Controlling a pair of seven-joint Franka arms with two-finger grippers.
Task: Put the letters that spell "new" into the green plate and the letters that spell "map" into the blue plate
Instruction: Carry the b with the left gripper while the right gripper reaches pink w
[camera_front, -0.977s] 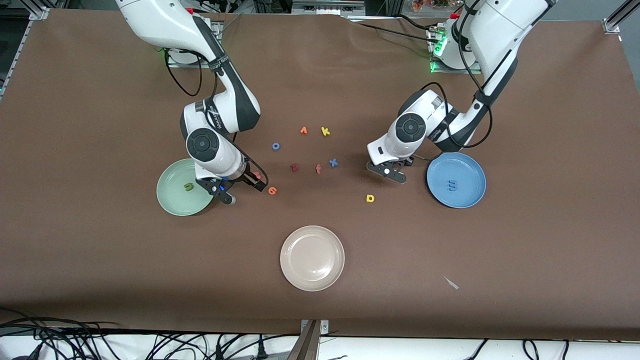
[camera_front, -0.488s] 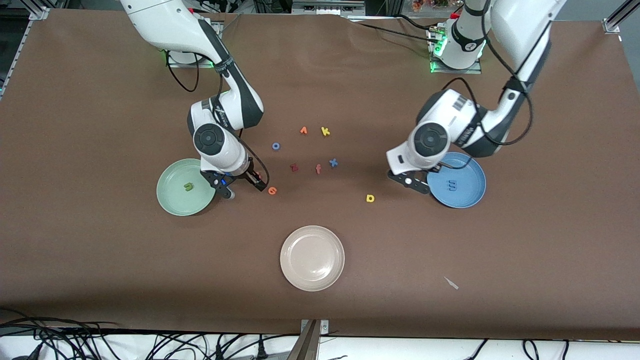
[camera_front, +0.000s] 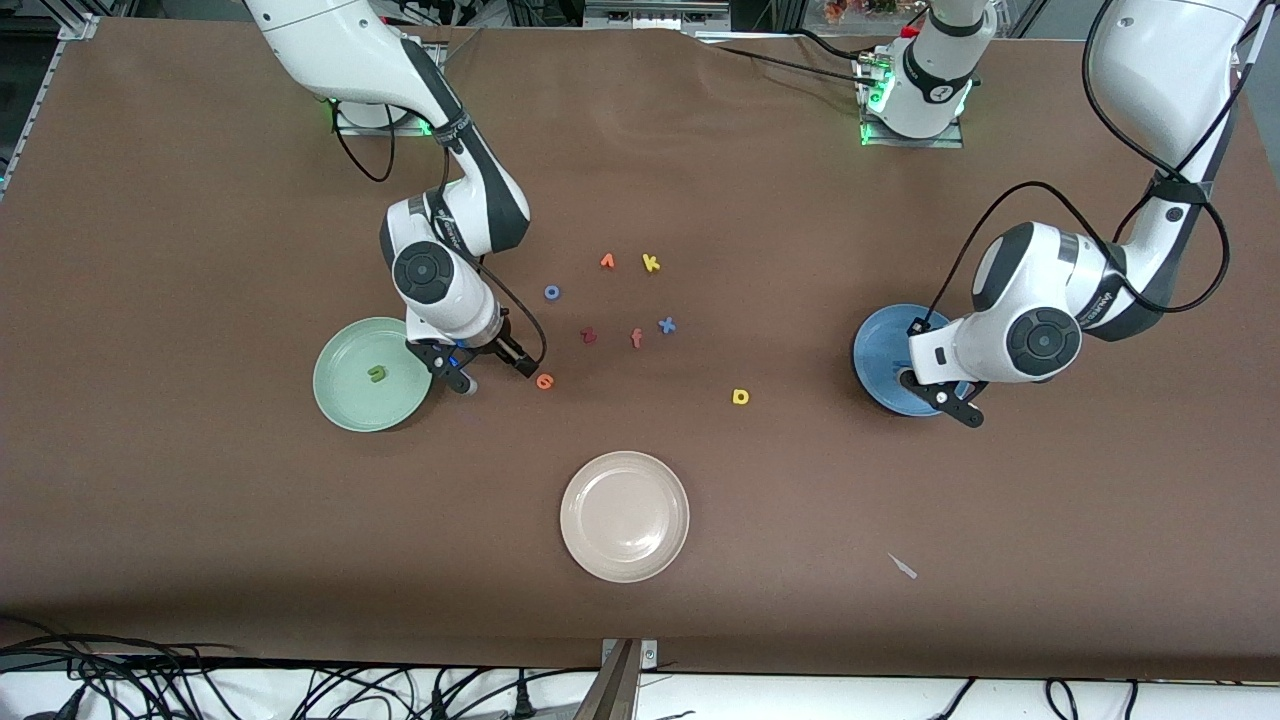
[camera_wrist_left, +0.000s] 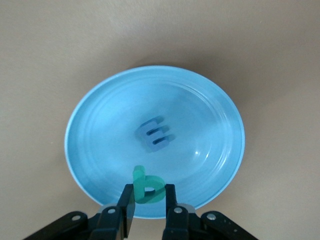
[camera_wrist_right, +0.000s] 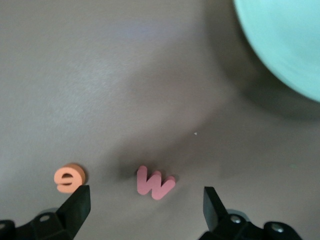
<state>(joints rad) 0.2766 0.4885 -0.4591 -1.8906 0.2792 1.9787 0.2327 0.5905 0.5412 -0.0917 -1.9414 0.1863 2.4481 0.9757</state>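
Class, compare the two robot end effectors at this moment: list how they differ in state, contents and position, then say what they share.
The left end effector is shut on the teal p; the right end effector is open and holds nothing. The left one hangs over the blue plate, where the blue m lies; the right one is low over bare table beside the green plate, straddling the pink w. Both have two black fingers.

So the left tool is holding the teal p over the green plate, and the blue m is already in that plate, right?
Not quite. The left tool holds the teal p over the blue plate, not a green one; the blue m already lies there. The left wrist view shows it.
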